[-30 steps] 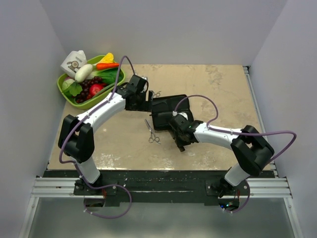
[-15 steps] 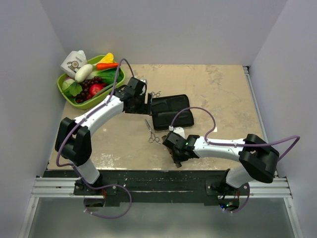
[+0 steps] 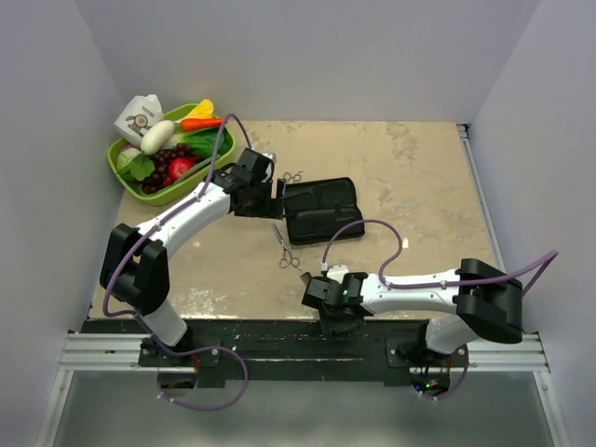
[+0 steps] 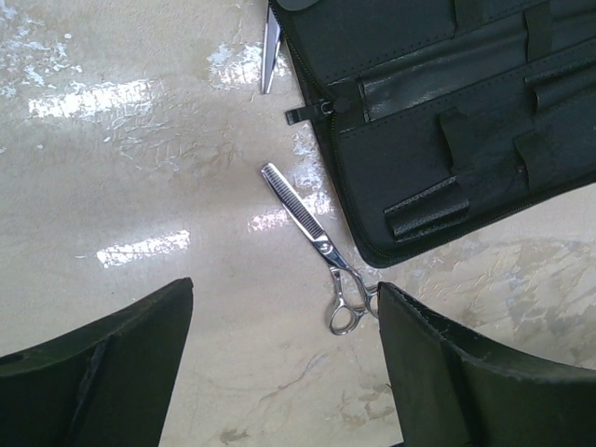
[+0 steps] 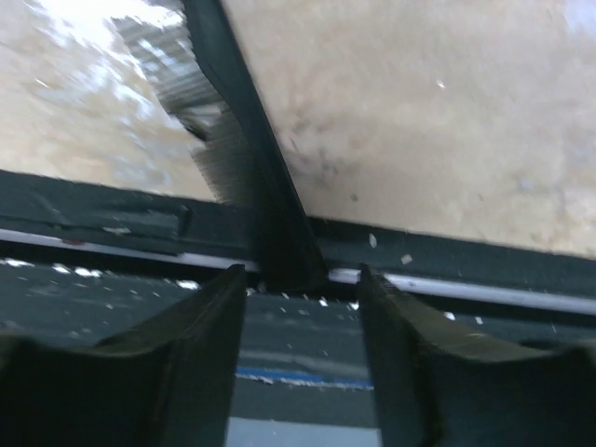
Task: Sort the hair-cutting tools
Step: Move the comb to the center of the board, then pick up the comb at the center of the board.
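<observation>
- Comb (image 5: 250, 154): thin, black, light and stiff, with small teeth down one side. Between the fingers of the right gripper (image 5: 300, 272), which is about half open. Well away from the case (image 3: 321, 209), one end out past the near edge of the table (image 3: 419, 186).
- If held by one end, likely to swing or slip. Safer to grip on the smooth back, nearer the middle.
- Near scissors (image 4: 317, 244): flat on the table, just beside the case's near left corner. Hard, shiny, slippery, with sharp tips. Best pinched across the middle by the screw.
- Far scissors (image 3: 293, 177): just beside the case's far left corner.
- Left gripper (image 4: 284, 289): wide open, holding nothing, above the near scissors.
- Purple cable (image 3: 358, 222) looping beside the case, maybe in the way.
- Basket (image 3: 168, 196) of toy food, well left of the case.
</observation>
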Action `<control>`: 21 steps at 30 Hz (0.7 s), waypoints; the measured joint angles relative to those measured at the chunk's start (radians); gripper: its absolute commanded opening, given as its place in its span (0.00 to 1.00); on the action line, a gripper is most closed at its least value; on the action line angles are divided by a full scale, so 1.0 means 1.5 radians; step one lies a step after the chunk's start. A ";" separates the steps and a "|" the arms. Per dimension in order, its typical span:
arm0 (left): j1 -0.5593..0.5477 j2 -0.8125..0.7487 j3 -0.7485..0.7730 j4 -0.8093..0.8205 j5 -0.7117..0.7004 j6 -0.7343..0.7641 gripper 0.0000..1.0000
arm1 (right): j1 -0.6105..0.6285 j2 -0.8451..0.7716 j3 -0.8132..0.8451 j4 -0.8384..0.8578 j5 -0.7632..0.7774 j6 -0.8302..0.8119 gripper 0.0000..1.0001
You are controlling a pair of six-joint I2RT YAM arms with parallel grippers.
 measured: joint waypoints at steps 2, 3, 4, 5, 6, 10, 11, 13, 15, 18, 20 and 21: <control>0.000 0.000 0.000 0.000 0.006 0.000 0.84 | 0.010 0.000 0.007 -0.025 0.003 0.012 0.62; 0.000 0.000 0.000 0.000 0.008 0.001 0.84 | 0.013 0.000 0.016 -0.038 0.003 0.018 0.63; 0.000 0.000 0.000 0.001 0.010 0.001 0.84 | 0.016 0.000 0.022 -0.045 0.003 0.022 0.63; 0.000 0.000 0.000 0.001 0.012 0.001 0.84 | 0.018 0.000 0.027 -0.050 0.004 0.025 0.63; 0.000 0.000 0.000 0.002 0.014 0.003 0.84 | 0.019 0.000 0.032 -0.051 0.005 0.027 0.63; 0.000 0.000 0.000 0.005 0.019 0.006 0.84 | 0.023 0.003 0.036 -0.051 0.012 0.033 0.63; 0.000 0.000 0.000 0.005 0.020 0.006 0.84 | 0.023 0.007 0.036 -0.050 0.016 0.032 0.63; 0.000 0.000 0.000 0.005 0.020 0.006 0.84 | 0.023 0.022 0.038 -0.046 0.020 0.032 0.63; 0.000 0.000 -0.001 0.005 0.020 0.006 0.84 | 0.023 0.037 0.038 -0.042 0.023 0.032 0.63; 0.000 0.000 -0.002 0.005 0.020 0.007 0.84 | 0.023 0.050 0.038 -0.039 0.029 0.032 0.62; 0.000 0.000 -0.002 0.005 0.020 0.007 0.84 | 0.023 0.051 0.038 -0.034 0.035 0.032 0.61; 0.000 0.000 -0.002 0.005 0.020 0.008 0.84 | 0.023 0.051 0.038 -0.032 0.037 0.032 0.60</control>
